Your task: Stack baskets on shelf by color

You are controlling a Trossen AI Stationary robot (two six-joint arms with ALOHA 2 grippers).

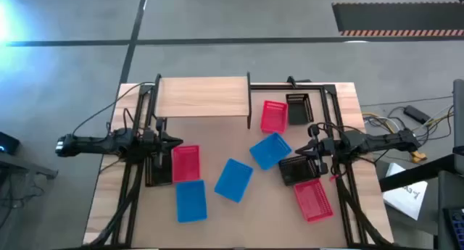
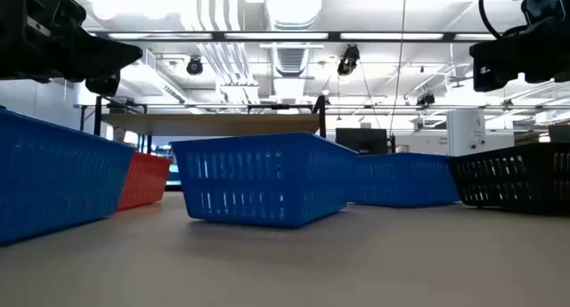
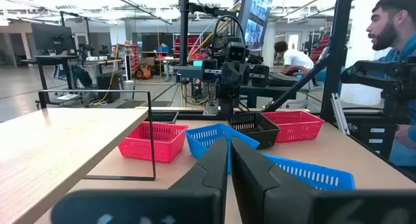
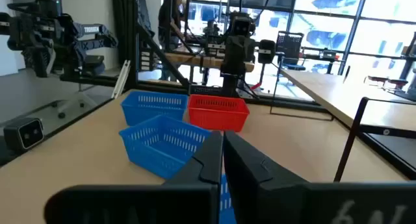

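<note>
The left gripper (image 1: 176,140) is shut tight and holds nothing. A red basket (image 1: 185,164) lies just in front of it and a little below, its long side pointing away from the shelf (image 1: 203,97). The right gripper (image 1: 310,144), also shut and empty, hangs near a blue basket (image 1: 270,150). The baskets are light plastic boxes full of holes.

Perforated plastic baskets (image 1: 233,180), pale matt wood shelf (image 1: 203,98), seemingly metal legs (image 1: 248,123)
</note>
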